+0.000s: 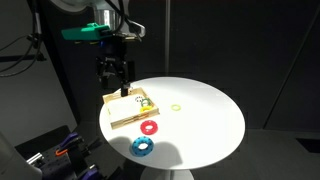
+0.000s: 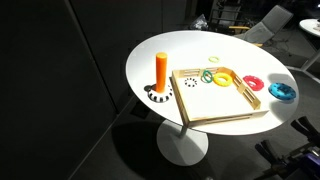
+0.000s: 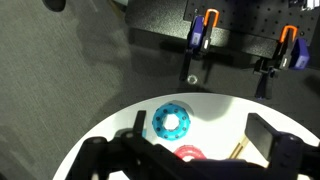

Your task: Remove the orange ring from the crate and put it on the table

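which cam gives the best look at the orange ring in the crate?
An exterior view: the small orange-yellow ring lies clear inside the shallow tan wooden crate. In an exterior view it is a tiny yellow speck. Wrist view misses it.

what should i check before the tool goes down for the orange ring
1. Orange ring lying in the crate: ok, near one end.
2. Tool raised above the crate, touching nothing: ok in an exterior view.
3. Tool open: ok, fingers stand wide apart in the wrist view.
4. Orange ring in the wrist view: not ok, only the blue ring and red ring show.
5. Green ring apart from the orange ring: cannot tell, they lie very close.
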